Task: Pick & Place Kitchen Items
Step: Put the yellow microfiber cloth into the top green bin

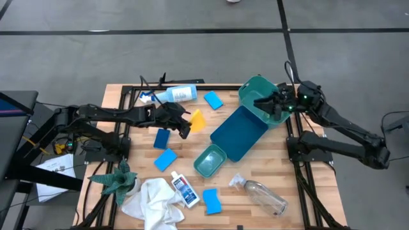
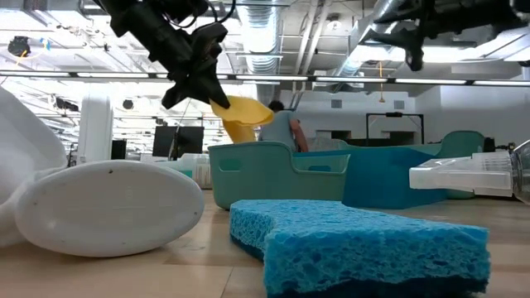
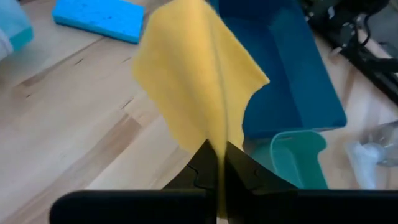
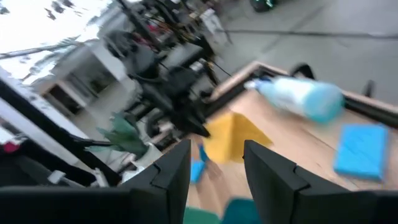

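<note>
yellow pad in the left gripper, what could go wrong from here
The left gripper pinches the yellow pad by one thin edge only, lifted off the table, so it could slip free on the way to the blue bin.

The pad hangs limp, so it may drape over the small teal tub instead.

The right gripper hovers open over the teal basket beside the bin; the arms could crowd each other there.

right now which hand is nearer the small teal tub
Left. The left hand, shut on the yellow pad, hangs just beside the small teal tub; the right hand is farther, over the teal basket.
</note>
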